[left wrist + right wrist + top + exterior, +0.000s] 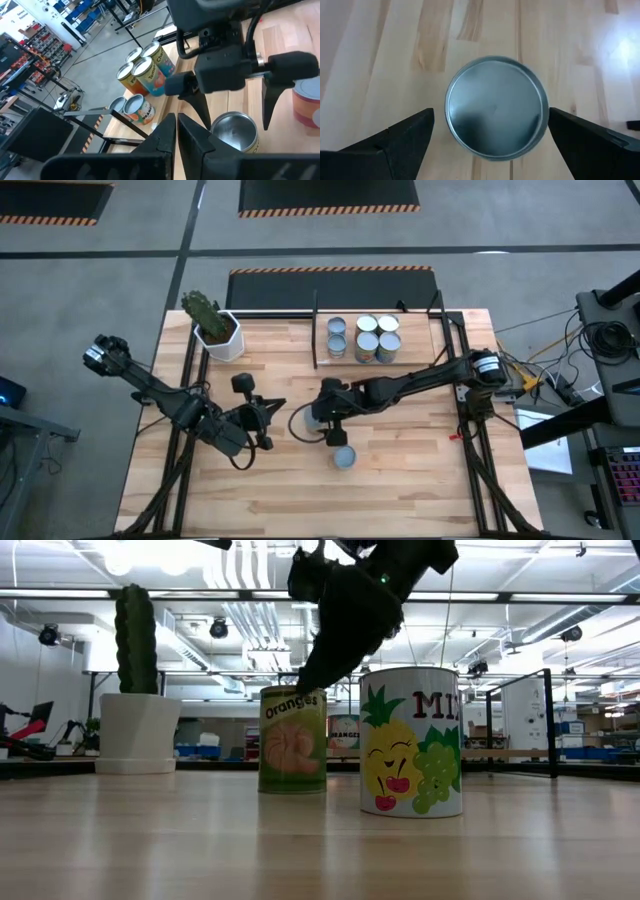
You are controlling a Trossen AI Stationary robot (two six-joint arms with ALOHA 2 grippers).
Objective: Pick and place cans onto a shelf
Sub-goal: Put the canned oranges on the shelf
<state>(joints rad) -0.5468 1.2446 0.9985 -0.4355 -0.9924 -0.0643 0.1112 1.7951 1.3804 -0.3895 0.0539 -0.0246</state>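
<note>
Fingers of the right gripper (490, 135) stand spread wide, straddling a silver-topped can (494, 107) on the bench (420, 480), well clear of the shelf (440, 335) holding six cans. Judged best: descend centred, close evenly, lift straight. Left gripper (176, 131) waits beside this can, fingers pressed together. Labels read "Oranges" (292, 740) and "MI…" (412, 740).

Six cans (364, 340) upright, clustered on the shelf (415, 332), far right. Orange-label can (292, 740) and fruit-label can (412, 740) upright on tabletop centre, near each other.
</note>
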